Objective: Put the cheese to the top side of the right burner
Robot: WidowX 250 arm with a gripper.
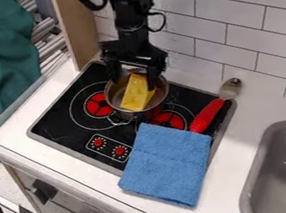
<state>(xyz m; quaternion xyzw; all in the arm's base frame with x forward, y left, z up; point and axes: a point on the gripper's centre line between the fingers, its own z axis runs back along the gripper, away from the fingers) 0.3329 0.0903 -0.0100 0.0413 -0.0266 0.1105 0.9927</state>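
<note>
Black two-finger gripper, suspended from the top edge over a metal pot; jaws set wide, one to either side of the cheese wedge. The yellow wedge stands tilted inside the pot, its lower end toward the camera. The pot occupies the middle of the black cooktop, between the left burner and the right burner. Near the front edge, two red knobs. At right, a spoon with a red handle lies over the cooktop's edge, its bowl toward the tiled wall. A blue cloth spans the cooktop's front right part and the white desk. A strip of desk separates cooktop and sink; a wooden panel bounds the rear left corner. Partly concealed: the pot's far rim, behind the jaws; the right burner, beside pot and cloth. The dark object beneath the spoon handle is indistinct. Sink cut off at right and below.
</note>
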